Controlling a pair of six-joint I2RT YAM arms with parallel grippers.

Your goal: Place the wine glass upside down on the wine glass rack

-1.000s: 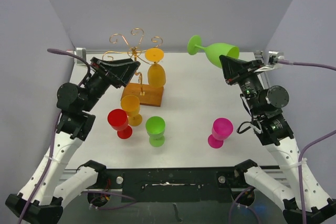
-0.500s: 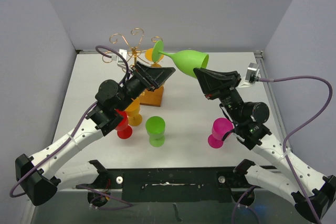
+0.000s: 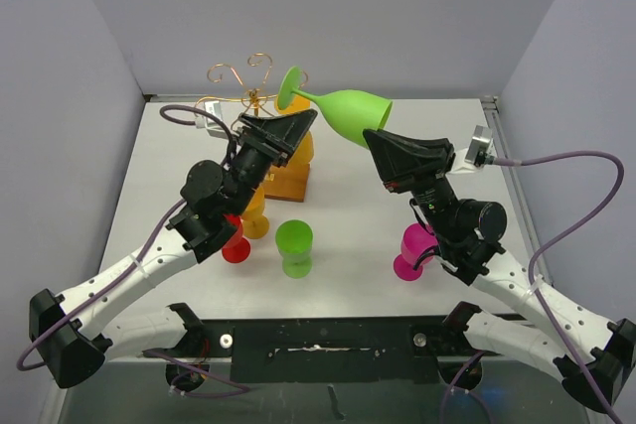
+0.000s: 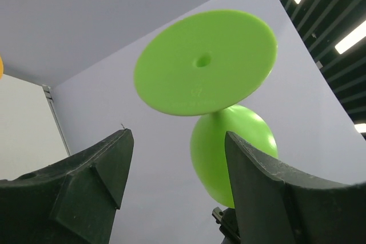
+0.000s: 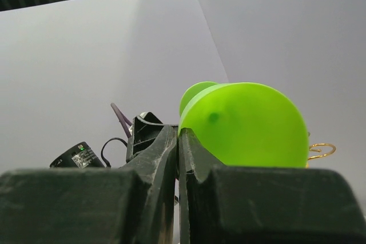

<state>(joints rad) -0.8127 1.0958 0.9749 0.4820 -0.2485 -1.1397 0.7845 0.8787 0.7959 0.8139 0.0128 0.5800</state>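
My right gripper (image 3: 372,136) is shut on the rim of a light green wine glass (image 3: 350,112) and holds it in the air, lying nearly sideways with its round foot (image 3: 290,88) pointing left toward the wine glass rack (image 3: 245,77). In the right wrist view the jaws (image 5: 178,132) pinch the rim of the green glass (image 5: 246,124). My left gripper (image 3: 301,123) is open and empty, just below the foot. In the left wrist view the foot (image 4: 206,64) and bowl hang above the open gripper (image 4: 176,135). The rack's wooden base (image 3: 285,184) is partly hidden by my left gripper.
An orange glass (image 3: 304,147) hangs on the rack, mostly hidden by my left gripper. On the table stand a yellow-orange glass (image 3: 253,212), a red glass (image 3: 231,239), a green glass (image 3: 294,246) and a magenta glass (image 3: 415,250). Grey walls enclose the table.
Both arms swung in toward the middle. The green glass moved left with its foot now beside the rack's top. My left gripper moved in under the foot, still open.
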